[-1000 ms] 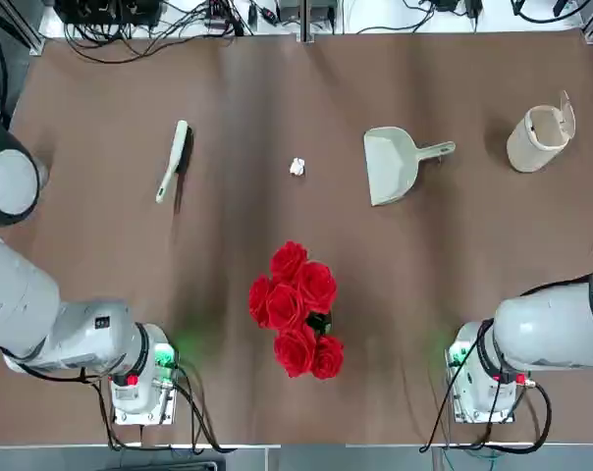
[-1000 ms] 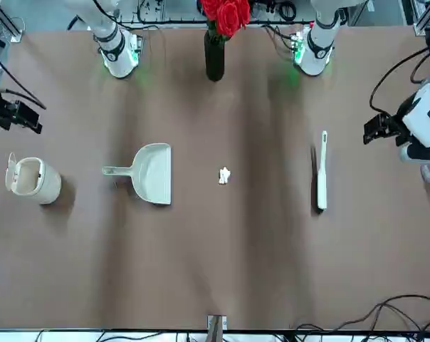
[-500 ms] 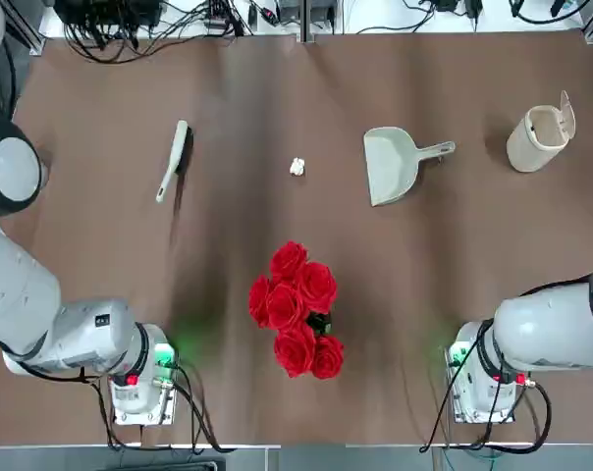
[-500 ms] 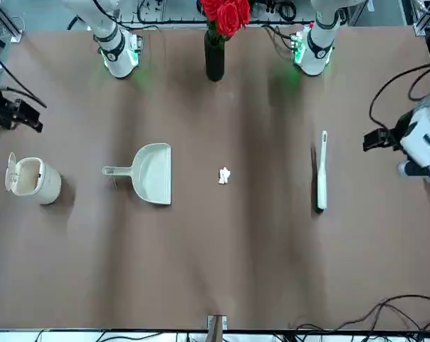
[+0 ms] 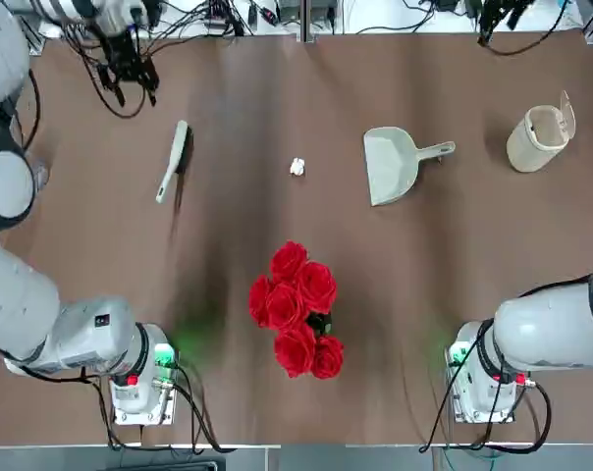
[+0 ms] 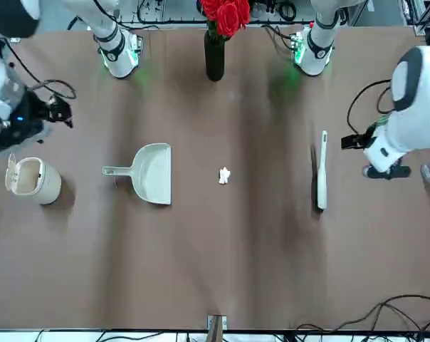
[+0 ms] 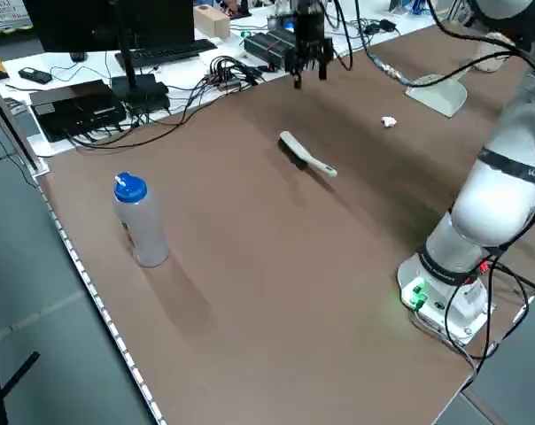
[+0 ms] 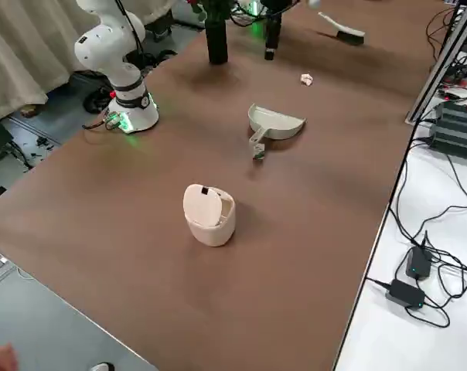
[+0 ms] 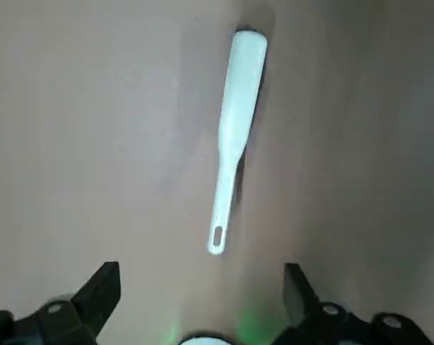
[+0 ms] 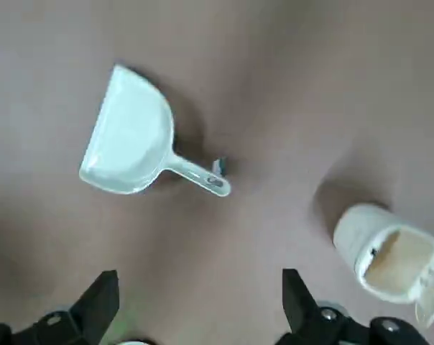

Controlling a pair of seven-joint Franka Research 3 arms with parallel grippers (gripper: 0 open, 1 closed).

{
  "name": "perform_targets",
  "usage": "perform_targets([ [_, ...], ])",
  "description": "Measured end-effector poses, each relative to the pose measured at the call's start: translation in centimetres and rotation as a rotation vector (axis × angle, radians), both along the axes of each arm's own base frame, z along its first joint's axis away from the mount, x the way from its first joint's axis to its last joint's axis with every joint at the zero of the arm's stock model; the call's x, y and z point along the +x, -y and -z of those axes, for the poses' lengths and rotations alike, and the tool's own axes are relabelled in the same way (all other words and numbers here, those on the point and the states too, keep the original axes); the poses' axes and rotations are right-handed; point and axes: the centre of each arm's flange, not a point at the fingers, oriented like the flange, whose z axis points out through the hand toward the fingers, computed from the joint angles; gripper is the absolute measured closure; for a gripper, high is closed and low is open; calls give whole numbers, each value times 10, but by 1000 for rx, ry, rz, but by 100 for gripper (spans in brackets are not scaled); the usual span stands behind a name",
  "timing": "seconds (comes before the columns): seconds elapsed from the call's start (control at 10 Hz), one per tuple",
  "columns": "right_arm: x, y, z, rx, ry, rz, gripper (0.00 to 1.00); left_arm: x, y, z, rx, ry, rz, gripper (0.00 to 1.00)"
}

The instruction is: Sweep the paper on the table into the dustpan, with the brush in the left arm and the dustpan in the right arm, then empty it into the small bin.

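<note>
Fingers: both pairs spread wide, nothing between them; each gripper is raised clear of the table.

Top view: left gripper [image 5: 130,74] at the far left corner, beyond the brush [image 5: 172,160]. The brush lies flat on the table [image 5: 228,373], left of centre. The paper [image 5: 296,167] lies alone between brush and dustpan [image 5: 393,164], apart from both. The small bin [image 5: 539,137] stands far right, lid flap up. Red roses [image 5: 296,309] stand near the arms' bases.

Front view: right gripper [image 6: 58,112] above and just beside the small bin [image 6: 33,179]; left arm [image 6: 407,107] beside the brush [image 6: 320,171].

Left side view: blue-capped bottle [image 7: 140,221] upright, near the table's left edge, well apart from the brush [image 7: 306,156].

Right side view: dustpan [image 8: 274,124] flat, handle toward the small bin [image 8: 209,213].

Left wrist view: fingertips [image 9: 102,287] wide apart, brush [image 9: 233,136] lying on the table below.

Right wrist view: fingertips [image 10: 98,298] wide apart; dustpan [image 10: 134,136] and small bin [image 10: 389,255] on the table below.
</note>
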Motion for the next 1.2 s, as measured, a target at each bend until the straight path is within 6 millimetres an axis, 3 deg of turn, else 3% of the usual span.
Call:
perform_targets([
  [0.3,-1,-2,51,29,-21,-359,0,-62,-1,66,23,9,0,1],
  [0.6,-26,-11,124,6,21,-567,0,-97,-5,120,19,64,3,5],
  [0.8,-51,-33,167,-53,28,-675,0,-104,-4,156,1,107,5,8],
  [1.0,-65,-38,204,-70,44,-718,0,-103,-3,194,-11,100,27,26],
  [1.2,-72,-36,238,-86,18,-758,0,-101,-7,202,-7,93,34,33],
])
